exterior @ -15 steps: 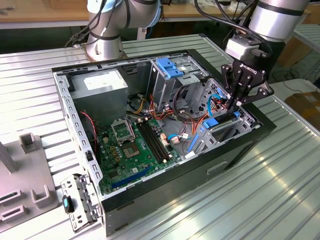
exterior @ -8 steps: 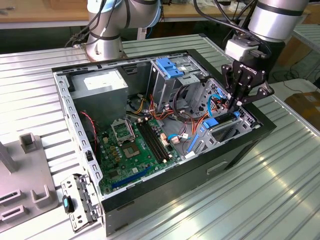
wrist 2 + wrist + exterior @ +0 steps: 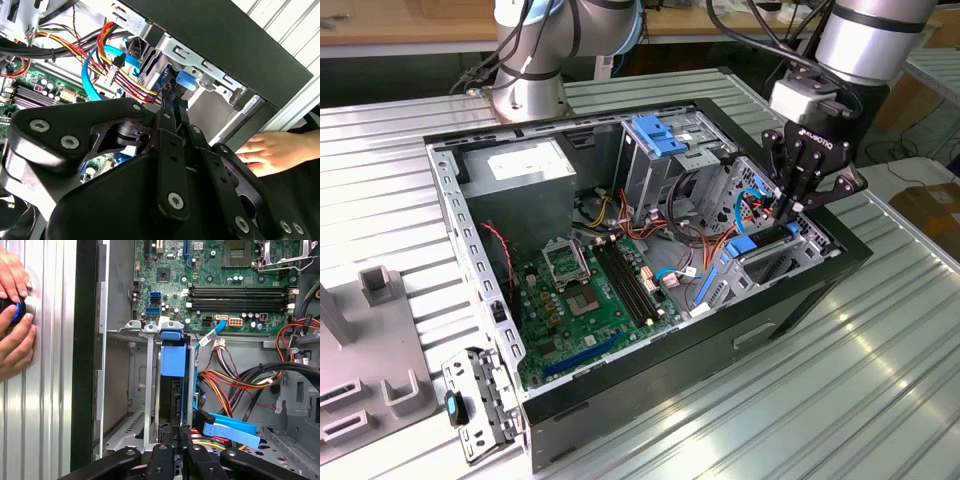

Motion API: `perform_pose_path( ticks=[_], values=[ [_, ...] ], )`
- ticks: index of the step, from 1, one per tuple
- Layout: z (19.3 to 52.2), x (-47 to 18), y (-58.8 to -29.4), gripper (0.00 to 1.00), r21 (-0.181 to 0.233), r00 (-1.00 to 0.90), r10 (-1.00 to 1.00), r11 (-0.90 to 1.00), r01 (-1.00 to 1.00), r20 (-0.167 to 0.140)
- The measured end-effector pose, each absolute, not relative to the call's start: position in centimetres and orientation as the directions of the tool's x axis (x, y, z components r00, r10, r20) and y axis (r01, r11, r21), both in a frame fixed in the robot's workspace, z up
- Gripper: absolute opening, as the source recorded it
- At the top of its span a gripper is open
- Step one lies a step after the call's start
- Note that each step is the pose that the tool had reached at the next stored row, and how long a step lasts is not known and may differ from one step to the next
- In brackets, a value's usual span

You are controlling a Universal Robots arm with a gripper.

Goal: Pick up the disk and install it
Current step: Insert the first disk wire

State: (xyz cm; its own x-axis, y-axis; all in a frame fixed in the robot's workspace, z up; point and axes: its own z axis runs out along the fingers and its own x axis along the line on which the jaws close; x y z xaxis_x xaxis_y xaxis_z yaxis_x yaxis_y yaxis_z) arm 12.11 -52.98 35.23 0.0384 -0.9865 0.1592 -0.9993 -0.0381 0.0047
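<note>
Worktop: ribbed metal worktop (image 3: 880, 330) carrying an open computer case (image 3: 720, 350) that lies on its side, with workshop benches behind it.
Disk: the disk (image 3: 176, 395) stands on edge in a slot of the metal bay (image 3: 135, 370) at the case's corner, towards the exterior view's right. Its blue bracket (image 3: 174, 360) faces the motherboard.
Depth: most of the dark slab sits between the bay's walls, so it looks largely seated. I cannot tell whether it is fully home.
Gripper: the gripper (image 3: 175, 437) reaches down into that corner from above, in line with the slot.
Fingers: drawn narrow, and they appear to pinch the disk's near end. That grip would keep the slab straight in its guides.
Cables: red, yellow and orange wires (image 3: 235, 380) and a flat blue cable (image 3: 227, 425) lie just beside the bay, close to the fingers and easy to snag.
Motherboard: the green motherboard (image 3: 590, 290) covers the case floor, well apart from the bay.
Tall cage: a blue latch (image 3: 660, 135) tops it near the case's far wall, untouched.
Hand: a person's hand (image 3: 15, 315) rests on a dark knob on the worktop beside the case wall, probably a control or stop.
</note>
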Motion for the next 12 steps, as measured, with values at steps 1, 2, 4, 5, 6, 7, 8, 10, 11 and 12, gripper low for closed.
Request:
perform_pose_path(
  ticks=[1, 2, 4, 5, 6, 7, 8, 10, 11, 12],
  values=[
    [35.23, 12.10, -53.04, 0.16, 0.004, 0.038, -0.988, -0.038, -0.999, 0.148],
    [35.23, 12.10, -53.09, 0.16, 0.004, 0.038, -0.989, -0.038, -0.999, 0.143],
    [35.23, 12.10, -53.12, 0.16, 0.004, 0.038, -0.989, -0.038, -0.999, 0.142],
    [35.23, 12.10, -53.35, 0.16, 0.004, 0.038, -0.989, -0.038, -0.999, 0.142],
    [35.23, 12.02, -53.39, 0.16, 0.004, 0.038, -0.989, -0.038, -0.999, 0.142],
    [35.22, 11.94, -53.39, 0.16, 0.004, 0.038, -0.989, -0.038, -0.999, 0.142],
    [35.22, 11.93, -53.39, 0.16, 0.006, 0.036, -0.989, -0.036, -0.999, 0.142],
    [35.14, 11.93, -53.39, 0.16, 0.007, 0.029, -0.989, -0.028, -1.000, 0.142],
    [35.11, 11.93, -53.39, 0.16, 0.007, 0.016, -0.990, -0.015, -1.000, 0.142],
    [35.09, 11.93, -53.39, 0.16, 0.007, 0.009, -0.990, -0.008, -1.000, 0.142]
  ],
)
